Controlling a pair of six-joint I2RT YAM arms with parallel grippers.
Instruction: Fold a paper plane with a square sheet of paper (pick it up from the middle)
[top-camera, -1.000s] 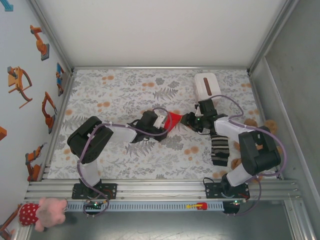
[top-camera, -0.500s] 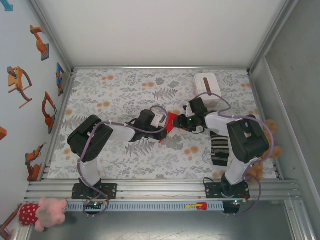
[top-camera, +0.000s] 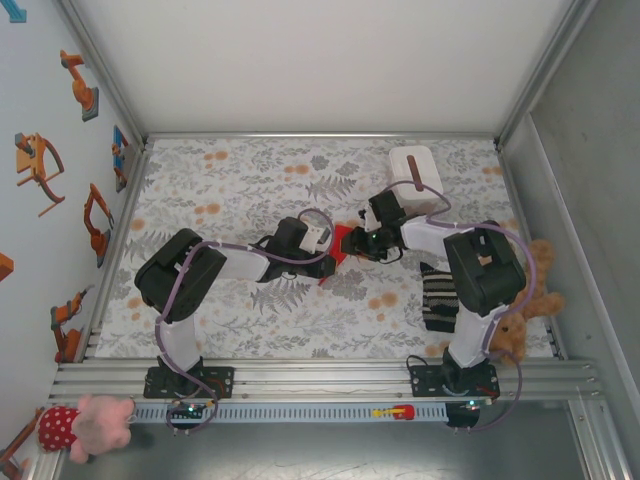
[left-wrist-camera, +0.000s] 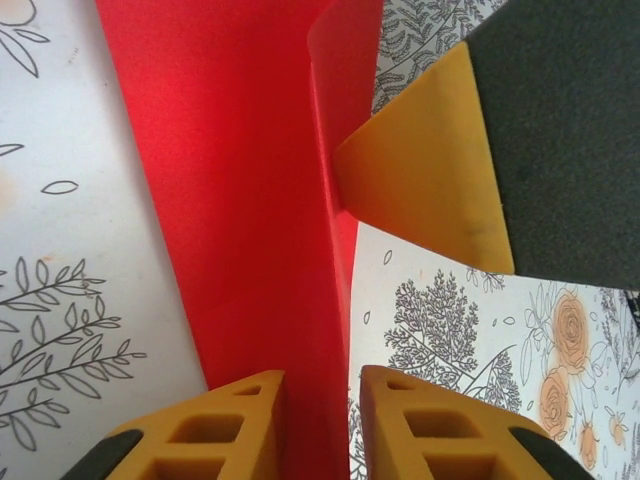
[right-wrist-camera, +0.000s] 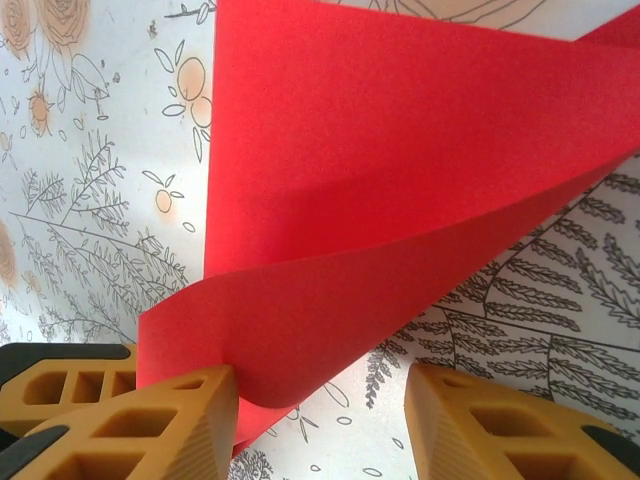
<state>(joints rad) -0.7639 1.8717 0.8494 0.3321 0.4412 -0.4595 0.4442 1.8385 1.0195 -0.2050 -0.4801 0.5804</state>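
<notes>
Paper (top-camera: 342, 243), red and part-folded, sits just left of the white box (top-camera: 413, 175), between both grippers. Left gripper (left-wrist-camera: 320, 390) is nearly closed, not pinching the paper's edge. Right gripper (right-wrist-camera: 322, 385) has its jaws wide apart, with the curled fold partly in the gap, ungripped.

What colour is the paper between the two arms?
The paper is plain bright red; the right wrist view shows it best.

The square sheet of paper (top-camera: 343, 240) sits in the middle of the counter (top-camera: 230, 190), between the left jaws and the right jaws. A box (top-camera: 413, 170) stands just up and right of it; a cloth (top-camera: 437, 297) lies near right.
</notes>
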